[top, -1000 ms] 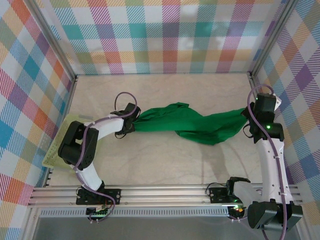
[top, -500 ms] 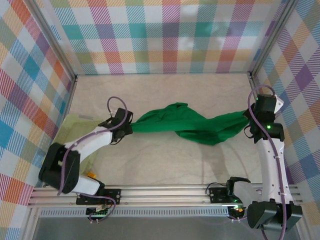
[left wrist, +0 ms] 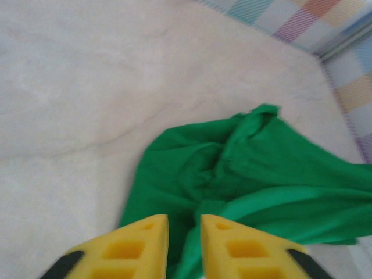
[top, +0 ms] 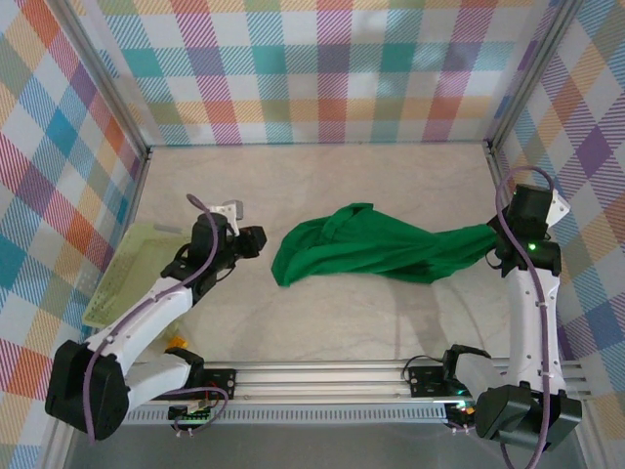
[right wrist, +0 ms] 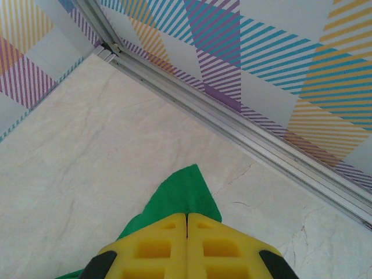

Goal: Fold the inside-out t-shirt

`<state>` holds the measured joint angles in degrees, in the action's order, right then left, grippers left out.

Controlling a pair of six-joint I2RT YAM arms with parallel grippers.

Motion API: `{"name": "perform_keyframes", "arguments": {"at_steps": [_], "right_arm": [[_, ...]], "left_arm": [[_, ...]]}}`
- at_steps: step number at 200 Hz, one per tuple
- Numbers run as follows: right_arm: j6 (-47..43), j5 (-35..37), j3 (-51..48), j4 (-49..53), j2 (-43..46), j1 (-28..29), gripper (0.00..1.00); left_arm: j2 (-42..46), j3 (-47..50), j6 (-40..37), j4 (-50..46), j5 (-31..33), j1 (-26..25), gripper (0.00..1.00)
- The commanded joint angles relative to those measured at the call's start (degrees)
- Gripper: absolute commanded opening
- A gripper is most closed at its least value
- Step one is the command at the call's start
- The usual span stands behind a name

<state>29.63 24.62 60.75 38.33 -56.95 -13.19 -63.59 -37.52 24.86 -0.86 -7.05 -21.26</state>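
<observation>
My right claw (right wrist: 187, 215) was clamped tight on one end of the green t-shirt (top: 376, 249), my left claw (left wrist: 184, 220) slightly parted and empty near the other.

We saw the t-shirt (top: 371, 249) as plain bright green cloth, bunched and twisted into a long crumpled band across the middle of the top view, running from just left of centre toward the right edge. Its left end lay slack in a rounded, creased heap on the pale surface, while its right end narrowed to a drawn-out point.
</observation>
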Motion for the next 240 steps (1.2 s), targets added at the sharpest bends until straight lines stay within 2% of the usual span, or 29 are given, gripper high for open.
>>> {"name": "perform_keyframes", "arguments": {"at_steps": [1,9,16,32,42,65,84,105,122,136,149,189,240], "right_arm": [[0.86,-0.57,0.46,-0.34,0.61,-0.52,0.00],[0.79,-1.31,0.42,-0.44,0.52,-0.52,0.00],[0.78,-2.02,0.34,-0.54,0.45,-0.57,0.00],[0.78,-2.99,0.07,-0.84,0.43,-0.52,0.00],[0.78,-3.24,-0.02,-0.93,0.35,-0.51,0.00],[0.78,-4.04,-0.19,-1.31,0.43,-0.56,0.00],[0.70,-4.10,-0.24,-1.24,0.52,-0.52,0.00],[0.52,-3.73,-0.28,-1.19,0.79,-0.54,0.00],[0.53,-2.96,-0.11,-1.03,0.79,-0.66,0.00],[0.61,-2.29,-0.10,-0.95,0.78,-0.63,0.00],[0.72,-1.70,0.07,-0.80,0.53,-0.65,0.00],[0.79,1.17,1.12,-0.02,0.03,-1.31,0.00],[0.87,0.90,1.04,-0.09,-0.11,-1.77,0.00]], "left_arm": [[-3.73,-0.04,0.59,-7.61,7.07,0.51,0.29],[-4.40,-0.39,-0.28,-8.07,6.64,0.06,0.32],[-4.84,-1.38,-1.00,-9.26,8.69,-1.94,0.36],[-7.58,-5.41,-5.13,-13.72,17.56,-11.31,0.45],[-10.53,-7.77,-6.18,-16.37,19.85,-15.04,0.49],[-17.80,-12.00,-6.52,-18.33,23.02,-20.11,0.61],[-24.56,-15.99,-4.81,-20.44,25.41,-21.75,0.62],[-30.81,-19.67,-2.74,-22.61,26.75,-21.89,0.67],[-34.56,-21.64,-1.47,-24.64,28.81,-21.83,0.67],[-35.89,-22.07,-0.64,-25.90,30.76,-21.63,0.64],[-36.00,-21.61,0.34,-26.99,32.43,-20.77,0.58],[-27.33,-13.36,3.87,-25.95,34.76,-15.78,0.46],[-17.51,-4.46,5.50,-19.57,25.90,-7.55,0.32]]}}
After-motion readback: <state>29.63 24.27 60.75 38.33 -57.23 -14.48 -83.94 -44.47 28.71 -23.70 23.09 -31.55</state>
